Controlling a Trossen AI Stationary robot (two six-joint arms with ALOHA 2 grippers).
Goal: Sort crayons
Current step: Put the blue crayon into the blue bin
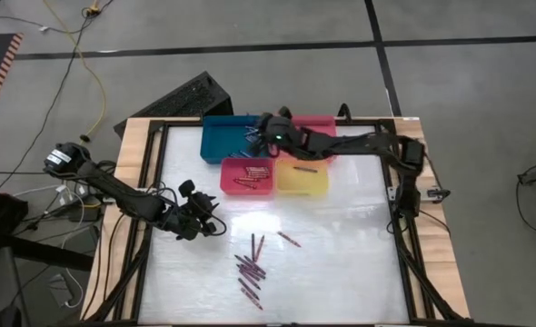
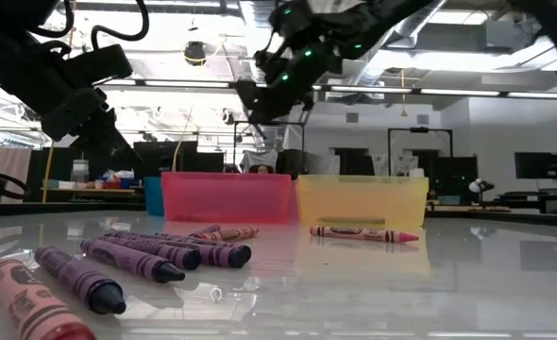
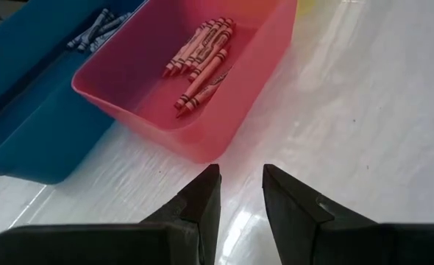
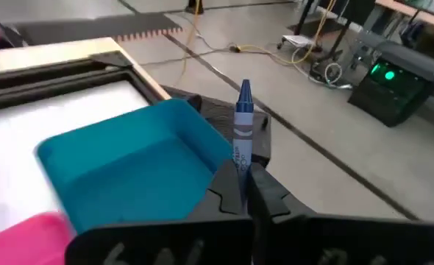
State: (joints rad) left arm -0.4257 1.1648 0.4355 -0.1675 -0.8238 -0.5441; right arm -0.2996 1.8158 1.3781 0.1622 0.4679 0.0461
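High view: the right gripper (image 1: 266, 127) hangs over the blue tray (image 1: 227, 138), closed on a blue crayon. Just beyond it on the worktop (image 1: 341, 254) sit the pink tray (image 1: 315, 122), the red tray (image 1: 247, 177) with a layer of red crayons, and the yellow tray (image 1: 302, 179), which shows one stick at most. The left gripper (image 1: 215, 224) rests low over the worktop, empty, jaws partly apart. Near it, toward the front edge, lies the loose pile of purple crayons (image 1: 250, 269); one pink crayon (image 1: 289, 240) lies apart from the pile.

Low view: purple and pink crayons (image 2: 156, 257) are unsorted in the foreground; another pink one (image 2: 363, 232) lies in front of the yellow tray.

Left wrist view: ahead of the parted fingers (image 3: 198, 206), the red tray holds a bundle of red crayons (image 3: 200, 59); blue ones (image 3: 95, 29) lie in the blue tray.

Right wrist view: the blue crayon (image 4: 242, 132) stands upright, pinched between the fingers, above the blue tray's far corner.

Judgement: red and blue mostly done; purple and pink remain. Roughly halfway.
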